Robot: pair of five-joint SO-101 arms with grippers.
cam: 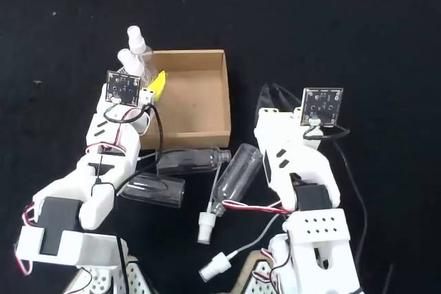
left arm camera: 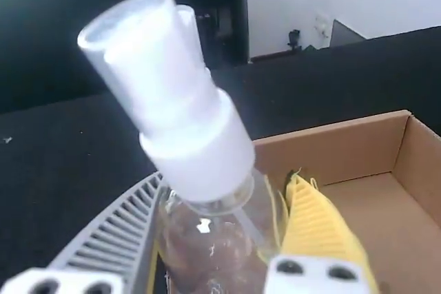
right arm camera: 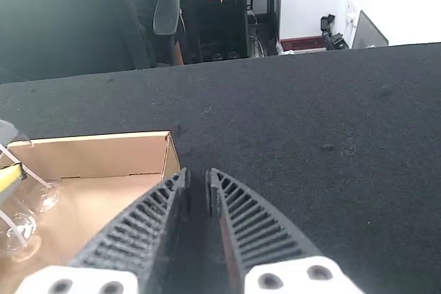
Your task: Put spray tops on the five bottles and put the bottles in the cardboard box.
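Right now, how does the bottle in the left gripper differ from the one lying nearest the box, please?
The held bottle wears a white spray top; the lying bottle has a bare neck. The held bottle is roughly upright in the left gripper; the lying bottle rests sideways. Both are clear.

White spray top (left arm camera: 172, 101), tan cardboard box (cam: 196, 105), black table (cam: 358, 32).

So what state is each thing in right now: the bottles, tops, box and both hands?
Held bottle: spray top on, tilted, gripped beside the box's wall.
Left hand: shut on it.
Right hand: shut, holding nothing.
Lying bottles: three on their sides on the table, no tops.
Loose spray tops: two, lying on the table.
Cardboard box: open on top.
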